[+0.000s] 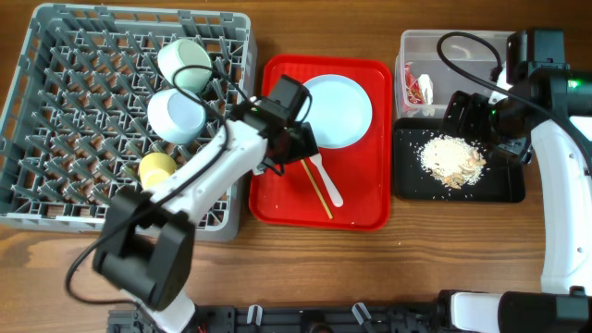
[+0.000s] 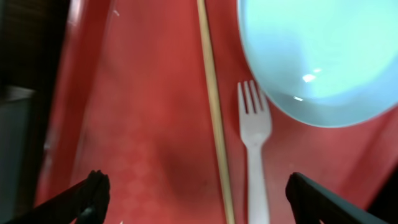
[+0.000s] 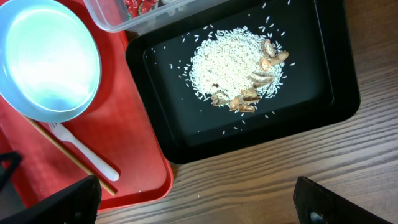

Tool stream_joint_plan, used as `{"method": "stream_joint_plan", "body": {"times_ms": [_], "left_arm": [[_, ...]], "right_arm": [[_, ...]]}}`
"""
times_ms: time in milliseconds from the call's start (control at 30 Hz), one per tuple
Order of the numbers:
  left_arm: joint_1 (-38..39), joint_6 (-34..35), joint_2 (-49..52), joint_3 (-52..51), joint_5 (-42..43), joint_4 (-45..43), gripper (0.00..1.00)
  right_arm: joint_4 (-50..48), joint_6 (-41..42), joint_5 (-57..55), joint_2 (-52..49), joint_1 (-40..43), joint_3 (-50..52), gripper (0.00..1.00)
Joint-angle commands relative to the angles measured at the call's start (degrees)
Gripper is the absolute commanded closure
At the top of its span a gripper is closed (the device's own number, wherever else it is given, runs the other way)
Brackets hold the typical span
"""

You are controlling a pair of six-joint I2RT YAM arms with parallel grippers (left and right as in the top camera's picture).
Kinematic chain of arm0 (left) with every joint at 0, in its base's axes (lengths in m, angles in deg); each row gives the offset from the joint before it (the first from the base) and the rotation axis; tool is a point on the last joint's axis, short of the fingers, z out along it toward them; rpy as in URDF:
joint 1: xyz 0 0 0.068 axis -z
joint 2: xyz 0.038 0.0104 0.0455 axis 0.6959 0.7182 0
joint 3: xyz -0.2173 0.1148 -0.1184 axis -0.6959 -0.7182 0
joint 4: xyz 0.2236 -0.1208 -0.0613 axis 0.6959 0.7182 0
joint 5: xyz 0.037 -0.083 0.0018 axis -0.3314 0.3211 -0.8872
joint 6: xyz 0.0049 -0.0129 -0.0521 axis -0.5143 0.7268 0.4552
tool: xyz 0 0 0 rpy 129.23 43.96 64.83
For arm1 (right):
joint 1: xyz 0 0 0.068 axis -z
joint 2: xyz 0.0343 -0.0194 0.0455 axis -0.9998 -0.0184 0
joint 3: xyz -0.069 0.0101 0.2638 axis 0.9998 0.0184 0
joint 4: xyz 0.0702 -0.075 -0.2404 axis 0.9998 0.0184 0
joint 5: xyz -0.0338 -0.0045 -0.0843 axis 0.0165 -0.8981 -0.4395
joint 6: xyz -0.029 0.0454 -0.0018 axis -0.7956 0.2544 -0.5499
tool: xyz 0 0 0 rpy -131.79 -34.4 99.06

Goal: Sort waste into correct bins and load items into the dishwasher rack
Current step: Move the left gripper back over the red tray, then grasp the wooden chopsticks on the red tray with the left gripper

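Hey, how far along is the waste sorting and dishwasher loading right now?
Done: wrapper in the clear tub, food scraps in the black tray, two bowls and the yellow cup in the rack. In hand: the left tool hovers open over the fork and chopstick, gripping nothing. Left: plate, fork and chopstick, all on the red tray.

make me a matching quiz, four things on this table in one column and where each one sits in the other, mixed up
Column one
1. yellow cup
2. plate
3. food scraps
4. snack wrapper

Column two
A. in the clear tub
B. on the red tray
C. in the grey rack
D. in the black tray

Pairs: 1-C, 2-B, 3-D, 4-A
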State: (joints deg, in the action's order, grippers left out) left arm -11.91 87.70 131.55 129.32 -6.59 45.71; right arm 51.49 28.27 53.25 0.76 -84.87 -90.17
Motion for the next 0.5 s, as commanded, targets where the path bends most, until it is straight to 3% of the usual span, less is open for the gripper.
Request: {"method": "stream_joint_plan", "body": {"times_ms": [0,467], "left_arm": [[1.16,1.64,3.85,0.00,-1.03,-0.33,0.15],[4.48,1.62,9.33,-0.07,-1.36,0.31,0.18]], "right_arm": [[-0.15,-0.94,-0.98,0.37,0.07,-0.42,0.00],[-0.24,-0.96,-0.98,0.37,0.07,-0.42,0.00]]}}
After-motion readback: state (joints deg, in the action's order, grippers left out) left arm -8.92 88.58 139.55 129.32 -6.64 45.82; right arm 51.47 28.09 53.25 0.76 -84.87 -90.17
